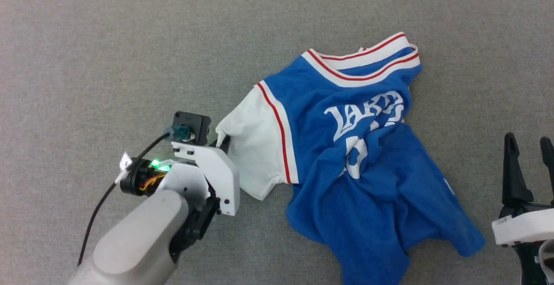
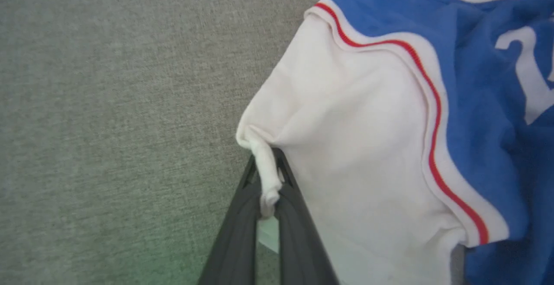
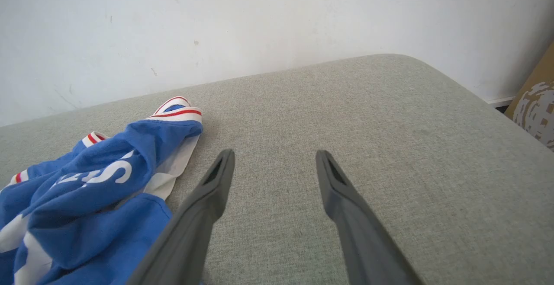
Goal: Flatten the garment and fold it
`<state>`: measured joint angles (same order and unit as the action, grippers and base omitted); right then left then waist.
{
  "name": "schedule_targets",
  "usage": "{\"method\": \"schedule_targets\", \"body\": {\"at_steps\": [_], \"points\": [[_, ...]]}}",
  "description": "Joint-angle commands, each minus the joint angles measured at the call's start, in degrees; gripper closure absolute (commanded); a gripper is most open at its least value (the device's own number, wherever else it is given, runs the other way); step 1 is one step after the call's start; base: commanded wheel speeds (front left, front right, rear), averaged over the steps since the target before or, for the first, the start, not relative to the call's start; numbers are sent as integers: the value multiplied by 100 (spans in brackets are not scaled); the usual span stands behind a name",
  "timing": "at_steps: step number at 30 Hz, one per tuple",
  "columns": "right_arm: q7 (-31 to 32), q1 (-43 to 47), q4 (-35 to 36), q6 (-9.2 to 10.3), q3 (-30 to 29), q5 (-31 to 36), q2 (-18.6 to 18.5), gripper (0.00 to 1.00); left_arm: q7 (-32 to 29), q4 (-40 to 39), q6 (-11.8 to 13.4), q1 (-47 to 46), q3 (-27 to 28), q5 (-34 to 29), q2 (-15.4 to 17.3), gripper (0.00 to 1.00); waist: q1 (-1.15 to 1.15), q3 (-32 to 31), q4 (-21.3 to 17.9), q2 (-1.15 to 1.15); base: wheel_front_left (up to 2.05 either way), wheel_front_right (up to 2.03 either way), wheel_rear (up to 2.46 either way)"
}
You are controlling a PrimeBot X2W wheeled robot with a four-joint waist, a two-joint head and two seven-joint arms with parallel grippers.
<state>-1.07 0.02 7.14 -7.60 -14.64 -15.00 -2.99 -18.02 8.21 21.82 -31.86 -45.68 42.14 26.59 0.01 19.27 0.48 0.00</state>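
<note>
Left gripper (image 2: 266, 166) pinches the garment (image 2: 368, 125) by its sleeve edge, probably the hem; the head view's wrist covers this. Right gripper (image 3: 275, 159) gapes wide.

garment (image 1: 381, 155) number buried in folds, right pincer (image 1: 528, 139) — edge-cropped

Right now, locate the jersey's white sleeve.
Head view, centre-left: the garment has its white sleeve spread leftward on the grey surface, outer edge pinched by the left gripper.

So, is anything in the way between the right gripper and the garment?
Nothing visible. Only bare grey surface lies between the open right gripper and the garment, at its nearest blue edge. The left gripper is shut on the edge of the white sleeve.
</note>
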Motion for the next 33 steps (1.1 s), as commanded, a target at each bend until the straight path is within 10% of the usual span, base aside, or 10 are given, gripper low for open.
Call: {"method": "schedule_targets", "body": {"at_steps": [1, 7, 21, 33], "points": [[-9, -37, -12, 11, -2, 12, 12, 0, 129, -18, 47, 136, 33, 22, -59, 100, -1, -82, 38, 0, 0, 0, 0], [-23, 75, -105, 11, 30, 8, 12, 0, 1037, -516, 426, 673, 659, 250, -126, 100, -1, -390, 144, 0, 0, 0, 0], [68, 440, -71, 11, -16, 49, 12, 0, 2208, -2281, 1780, 4149, 2898, 1268, 894, 100, -1, -912, 491, 0, 0, 0, 0], [1271, -698, 540, 11, 976, 394, -433, 0, 2243, -2875, 1469, 3832, 2537, 1138, 748, 100, -1, -562, 656, 0, 0, 0, 0]]}}
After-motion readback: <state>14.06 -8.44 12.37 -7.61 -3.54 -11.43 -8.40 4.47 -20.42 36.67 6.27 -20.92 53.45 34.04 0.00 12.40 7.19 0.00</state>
